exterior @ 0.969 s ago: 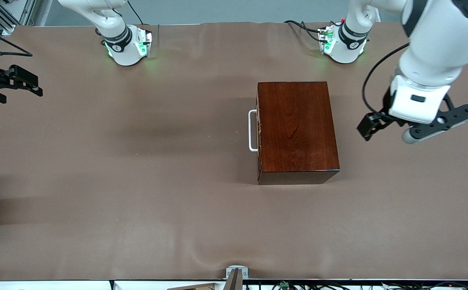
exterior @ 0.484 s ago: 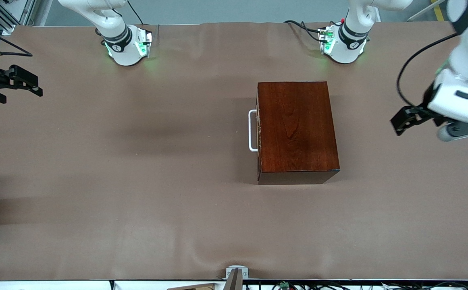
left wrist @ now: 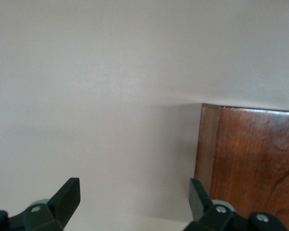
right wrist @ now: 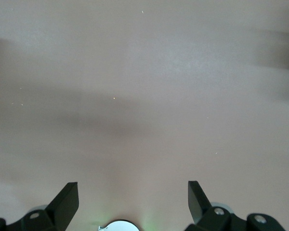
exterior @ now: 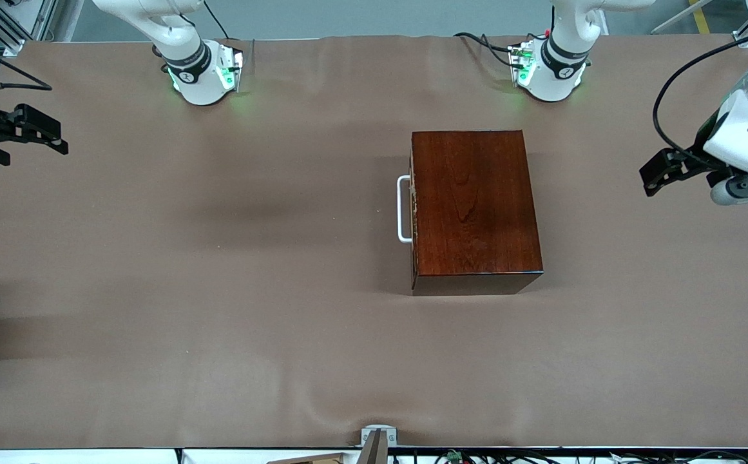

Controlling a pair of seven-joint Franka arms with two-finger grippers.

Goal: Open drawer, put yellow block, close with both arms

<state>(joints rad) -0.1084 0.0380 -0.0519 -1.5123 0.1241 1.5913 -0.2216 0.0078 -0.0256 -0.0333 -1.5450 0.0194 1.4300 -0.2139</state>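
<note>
Two grippers up in the air, both with fingers spread wide and nothing between them. Left gripper [exterior: 660,173] hanging over bare tablecloth [exterior: 219,290] at the left arm's end of the table, well apart from the mahogany box [exterior: 473,206]; from its wrist camera, one corner of that box [left wrist: 248,163] just past one fingertip [left wrist: 197,192], the rest plain cloth. Right gripper [exterior: 38,132] over the edge of the table at the right arm's end, much farther from the box, its own view filled with cloth and a faint green glow between the fingers [right wrist: 67,197]. Drawer [exterior: 413,209] pushed fully shut, white handle [exterior: 402,209] facing toward the right gripper. Yellow block nowhere visible, possibly inside the closed drawer, though not checkable from any view.
</note>
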